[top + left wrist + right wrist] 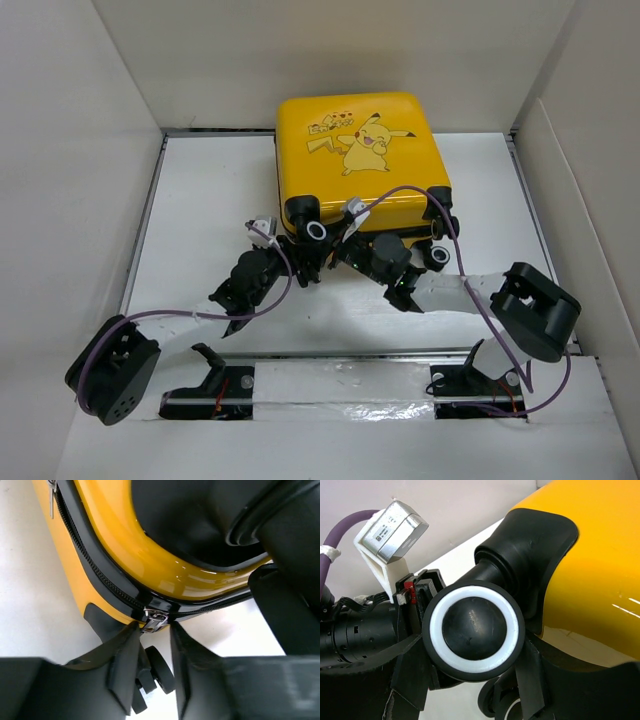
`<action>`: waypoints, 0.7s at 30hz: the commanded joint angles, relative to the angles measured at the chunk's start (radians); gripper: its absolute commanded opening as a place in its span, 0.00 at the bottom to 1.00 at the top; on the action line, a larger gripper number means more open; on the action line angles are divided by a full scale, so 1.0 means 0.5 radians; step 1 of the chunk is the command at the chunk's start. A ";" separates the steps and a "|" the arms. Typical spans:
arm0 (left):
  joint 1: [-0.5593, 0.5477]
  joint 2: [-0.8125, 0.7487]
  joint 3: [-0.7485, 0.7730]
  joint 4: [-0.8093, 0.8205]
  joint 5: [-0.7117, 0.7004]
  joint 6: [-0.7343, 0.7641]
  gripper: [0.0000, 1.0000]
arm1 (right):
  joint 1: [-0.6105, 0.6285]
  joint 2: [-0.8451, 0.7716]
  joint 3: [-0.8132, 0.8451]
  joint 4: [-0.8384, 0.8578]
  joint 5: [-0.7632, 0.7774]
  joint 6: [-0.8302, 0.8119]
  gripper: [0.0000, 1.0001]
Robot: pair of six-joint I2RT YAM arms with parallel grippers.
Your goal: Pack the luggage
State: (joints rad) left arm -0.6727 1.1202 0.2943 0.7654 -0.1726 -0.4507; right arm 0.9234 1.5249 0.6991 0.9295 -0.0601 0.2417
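Note:
The luggage [360, 150], a yellow hard-shell case with a Pikachu print, lies flat and closed at the back middle of the table, wheels toward the arms. My left gripper [303, 262] is at its near left corner. In the left wrist view the fingertips [131, 630] closely flank the metal zipper pull [154, 621] on the black zipper [100, 575], with a sliver of gap, and a black wheel [160, 670] sits below. My right gripper [472, 645] is shut on a white-ringed wheel [472, 630], one finger on each side of it.
White walls [80, 150] enclose the table on three sides. Another white-ringed wheel [438, 256] sticks out at the case's near right corner. Purple cables [450, 230] loop over both arms. The left arm's wrist camera [395, 525] sits close beside the right gripper.

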 commanded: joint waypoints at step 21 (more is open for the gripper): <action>0.234 -0.329 0.059 -0.267 -0.683 0.009 0.00 | 0.010 -0.258 -0.097 0.252 0.111 0.001 0.00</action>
State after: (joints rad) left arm -0.6449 0.9928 0.3222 0.6174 -0.3672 -0.4450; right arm 0.9203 1.4879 0.6621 0.9253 -0.0269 0.2386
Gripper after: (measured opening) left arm 0.012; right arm 0.637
